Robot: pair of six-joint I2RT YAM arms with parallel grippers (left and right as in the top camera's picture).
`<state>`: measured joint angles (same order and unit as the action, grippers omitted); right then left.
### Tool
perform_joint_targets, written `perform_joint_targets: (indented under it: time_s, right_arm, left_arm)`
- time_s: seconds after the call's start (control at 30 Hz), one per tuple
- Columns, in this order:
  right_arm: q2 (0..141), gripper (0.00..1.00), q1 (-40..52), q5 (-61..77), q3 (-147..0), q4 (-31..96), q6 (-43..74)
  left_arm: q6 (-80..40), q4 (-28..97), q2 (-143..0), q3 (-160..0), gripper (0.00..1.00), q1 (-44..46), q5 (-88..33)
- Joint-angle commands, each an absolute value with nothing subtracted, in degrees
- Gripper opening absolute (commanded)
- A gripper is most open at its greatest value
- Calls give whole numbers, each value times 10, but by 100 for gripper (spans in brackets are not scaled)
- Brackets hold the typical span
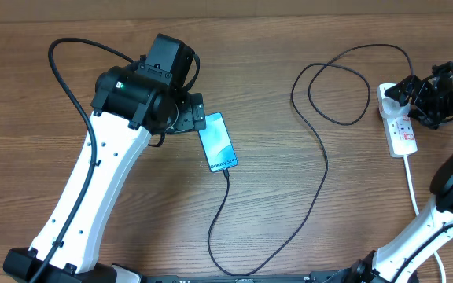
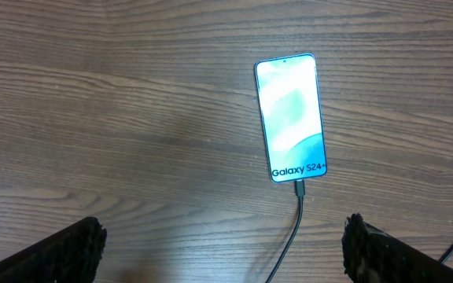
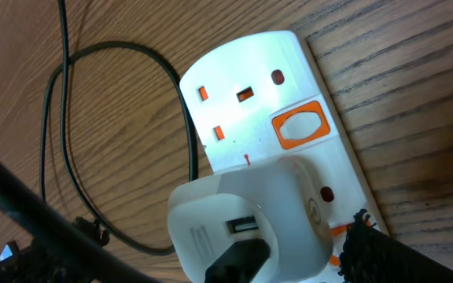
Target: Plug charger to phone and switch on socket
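Note:
The phone (image 1: 216, 141) lies face up on the wooden table with its blue-teal screen lit. The charger's thin black cable (image 1: 321, 169) is plugged into its lower end. In the left wrist view the phone (image 2: 291, 118) is ahead of my open left gripper (image 2: 222, 255), and the cable (image 2: 289, 228) runs between the fingers. From above, the left gripper (image 1: 197, 118) hovers just left of the phone. The white socket (image 1: 402, 134) is at the right edge. My right gripper (image 1: 425, 101) hangs open over its top end, straddling a white adapter (image 3: 250, 212) that holds the cable's black plug (image 3: 238, 259).
On the socket (image 3: 242, 86) sits an orange-rimmed switch (image 3: 299, 126) beside a free outlet. The black cable makes a wide loop (image 1: 340, 86) left of the socket. The socket's white cord (image 1: 412, 185) runs toward the right arm's base.

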<state>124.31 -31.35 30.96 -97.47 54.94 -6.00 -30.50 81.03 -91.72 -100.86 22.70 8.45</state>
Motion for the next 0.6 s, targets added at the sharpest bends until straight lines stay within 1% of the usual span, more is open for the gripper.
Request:
perform_joint_targets:
  time_s: [0.0,0.57]
  right_arm:
    - [1244,100,-311,300,-967,545,-60]
    - [1244,100,-311,310,-946,535,-58]
  left_arm:
    - [-304,810,-918,-1014,100,228,94]
    - [-304,810,-918,-1014,100,228,94]
